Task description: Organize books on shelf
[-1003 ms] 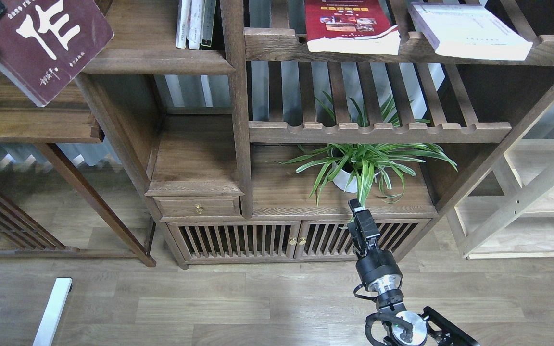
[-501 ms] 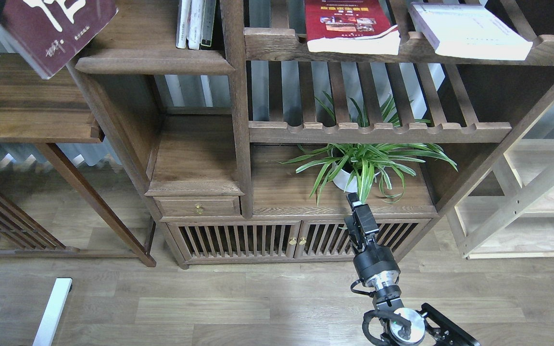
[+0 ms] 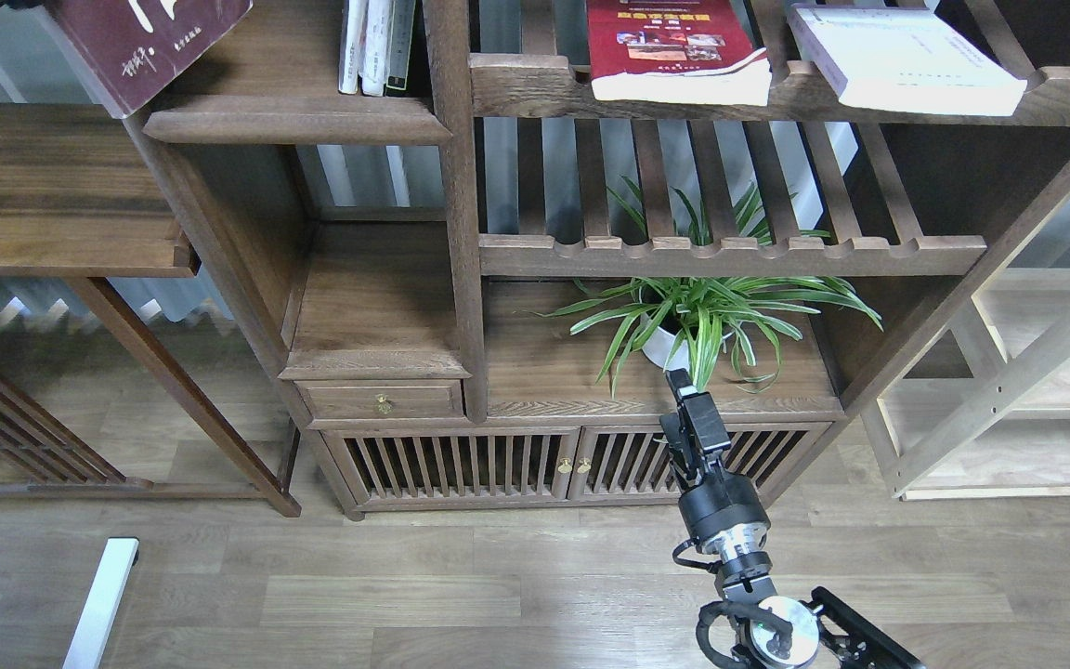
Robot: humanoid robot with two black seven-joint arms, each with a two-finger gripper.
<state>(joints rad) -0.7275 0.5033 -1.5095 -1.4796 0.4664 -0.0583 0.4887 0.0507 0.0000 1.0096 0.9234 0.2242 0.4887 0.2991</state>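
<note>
While the right gripper (image 3: 681, 395) points up at the plant (image 3: 702, 311), finger gap unreadable, maroon book (image 3: 150, 37) overhangs the moulded wooden shelf (image 3: 293, 119).

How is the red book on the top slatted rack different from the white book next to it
The red book has a bright red cover with small photos and a yellow title; the white book has a plain pale cover. The red book lies nearly square to the rack's front rail, and so does the white book. Both are paperbacks lying flat on that rack, front ends overhanging the rail.
</note>
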